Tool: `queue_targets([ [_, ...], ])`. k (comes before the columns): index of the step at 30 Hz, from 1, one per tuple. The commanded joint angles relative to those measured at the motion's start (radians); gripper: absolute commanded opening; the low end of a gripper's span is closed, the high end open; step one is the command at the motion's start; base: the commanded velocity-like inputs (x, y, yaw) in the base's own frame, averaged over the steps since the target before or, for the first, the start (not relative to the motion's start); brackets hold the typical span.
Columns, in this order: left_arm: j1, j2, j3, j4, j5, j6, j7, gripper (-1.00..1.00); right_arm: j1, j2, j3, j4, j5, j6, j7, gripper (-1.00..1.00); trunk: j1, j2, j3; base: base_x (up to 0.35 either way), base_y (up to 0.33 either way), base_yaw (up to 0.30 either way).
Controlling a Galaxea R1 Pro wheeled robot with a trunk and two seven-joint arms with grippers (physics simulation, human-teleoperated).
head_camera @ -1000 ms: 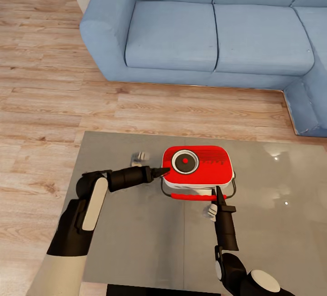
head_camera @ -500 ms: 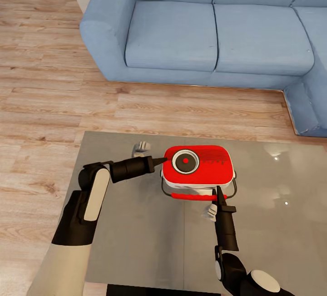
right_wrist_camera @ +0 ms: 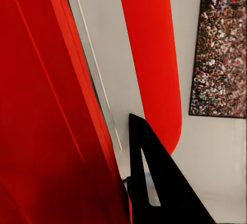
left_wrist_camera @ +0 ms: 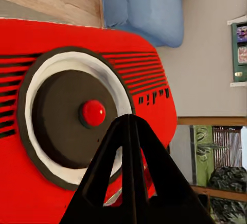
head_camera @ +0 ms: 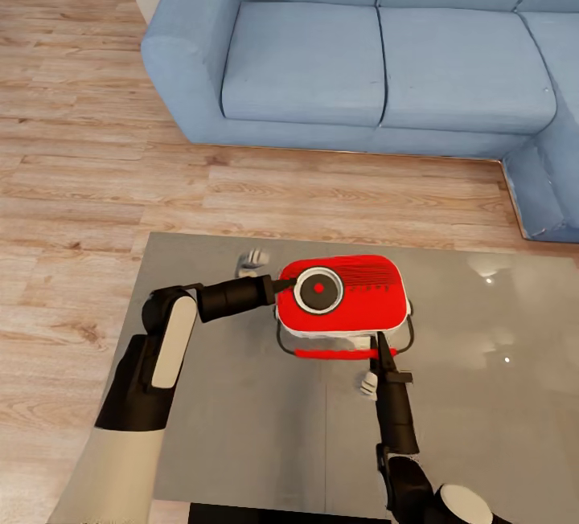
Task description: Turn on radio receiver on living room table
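On the glossy grey worktop [head_camera: 225,427], my left fingers [head_camera: 283,286], pressed together, touch the red radio receiver [head_camera: 354,311] beside its dial [left_wrist_camera: 77,116]. My right fingers [head_camera: 379,345], seemingly together, steady its near edge. It looks light, rigid and liable to slide.

Both arms were glossy black with white panels, the left arm [head_camera: 161,347] cream-sleeved below, each ending in slim, tapered black fingers [left_wrist_camera: 135,183].

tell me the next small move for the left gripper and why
Probably nudge the left gripper a little further across the dial onto its red button: its shut tips sit at the dial's rim, just short of the button, on the radio.
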State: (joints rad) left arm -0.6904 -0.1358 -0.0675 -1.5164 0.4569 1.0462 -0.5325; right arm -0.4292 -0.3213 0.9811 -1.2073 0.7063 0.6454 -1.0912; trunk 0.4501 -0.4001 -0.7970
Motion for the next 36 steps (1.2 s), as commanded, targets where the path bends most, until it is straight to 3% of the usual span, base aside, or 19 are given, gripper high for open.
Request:
queue_targets([
  [1,-0.006,-0.003,0.000,0.004,0.000,0.000,0.001,-1.00,0.000,0.000,0.018,0.001,0.004,0.007,-0.020,-1.00,0.000,0.000,0.000,0.000,0.000,0.000],
  [4,-0.016,-0.015,0.000,0.013,0.001,0.001,0.028,-1.00,0.000,-0.001,0.050,0.004,0.009,0.036,-0.071,-1.00,0.000,0.000,0.000,0.000,0.000,0.000],
  [10,-0.018,-0.024,0.000,0.022,0.003,0.001,0.067,-1.00,0.000,-0.002,0.057,0.005,0.008,0.053,-0.087,-1.00,0.000,0.000,0.000,0.000,0.000,0.000],
  [36,-0.018,-0.039,-0.004,0.107,0.005,0.001,0.072,-1.00,0.000,0.001,0.071,0.002,0.007,0.094,-0.085,-1.00,0.000,0.000,0.000,0.000,0.000,0.000],
])
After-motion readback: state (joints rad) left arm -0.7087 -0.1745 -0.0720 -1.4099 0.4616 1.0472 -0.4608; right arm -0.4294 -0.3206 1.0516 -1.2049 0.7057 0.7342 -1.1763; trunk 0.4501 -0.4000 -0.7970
